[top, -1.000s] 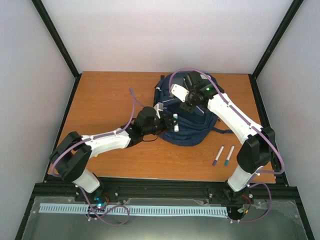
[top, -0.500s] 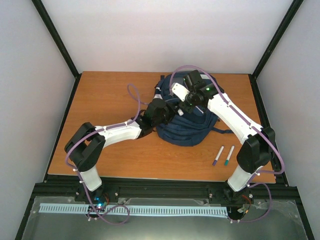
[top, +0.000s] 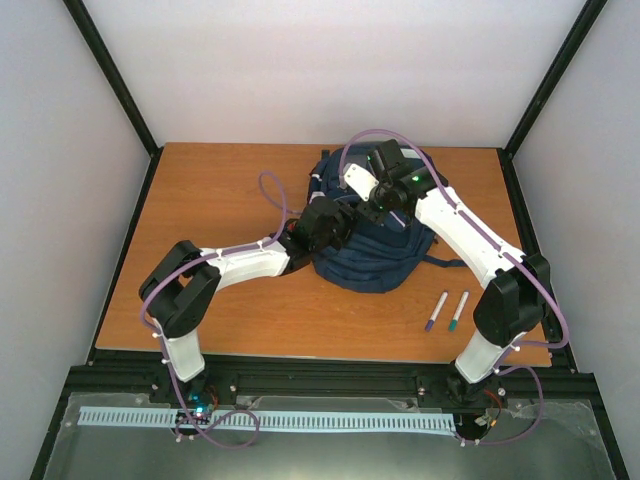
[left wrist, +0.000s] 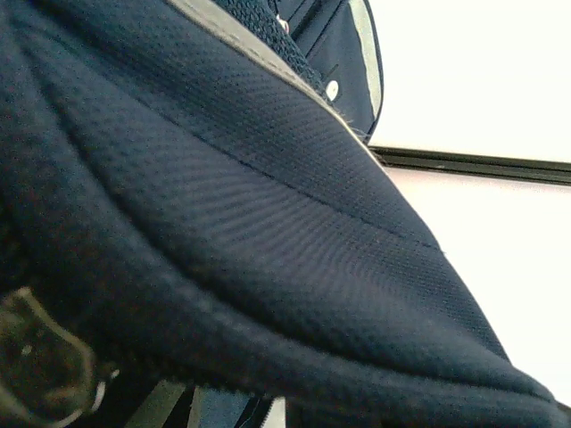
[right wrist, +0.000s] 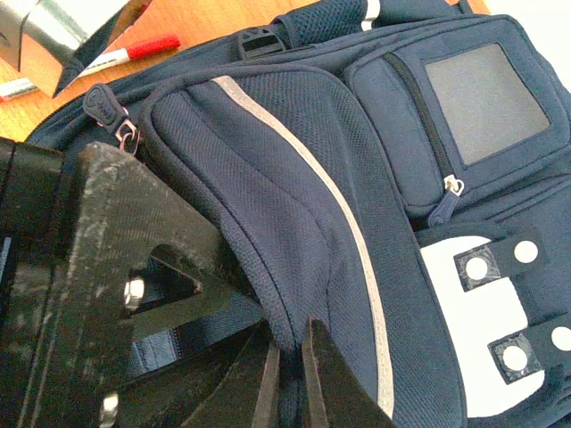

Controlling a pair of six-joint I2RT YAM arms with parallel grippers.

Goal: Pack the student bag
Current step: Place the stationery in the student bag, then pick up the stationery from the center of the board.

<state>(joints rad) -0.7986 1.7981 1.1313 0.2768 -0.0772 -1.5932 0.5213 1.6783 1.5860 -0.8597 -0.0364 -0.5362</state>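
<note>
Lying toward the far middle of the wooden table (top: pixel 210 200), the student bag (top: pixel 385 265) has both arms bent over its upper left part. The right gripper (top: pixel 370 207) sits on top of it and the left gripper (top: pixel 338 222) reaches in from the side, just beside it, probably so that one lifts cloth while the other works at the opening. A purple-tipped marker (top: pixel 436 311) and a green-tipped marker (top: pixel 458 311) lie side by side on bare wood, well apart from the bag, likely waiting to be packed. White walls and black frame posts close in the table.

From the left wrist, navy mesh fills nearly everything, crossed by a grey stripe (left wrist: pixel 241 40). No fingers can be made out, so I cannot tell how wide this gripper stands or whether it holds anything.

From the right wrist, the fingertips (right wrist: pixel 319 379) are pinched tight on a raised fold of the bag's front pocket, beside the reflective stripe (right wrist: pixel 348 232), seemingly to hold the pocket up. A red marker (right wrist: pixel 134 52) lies on the wood beyond the bag's edge.
</note>
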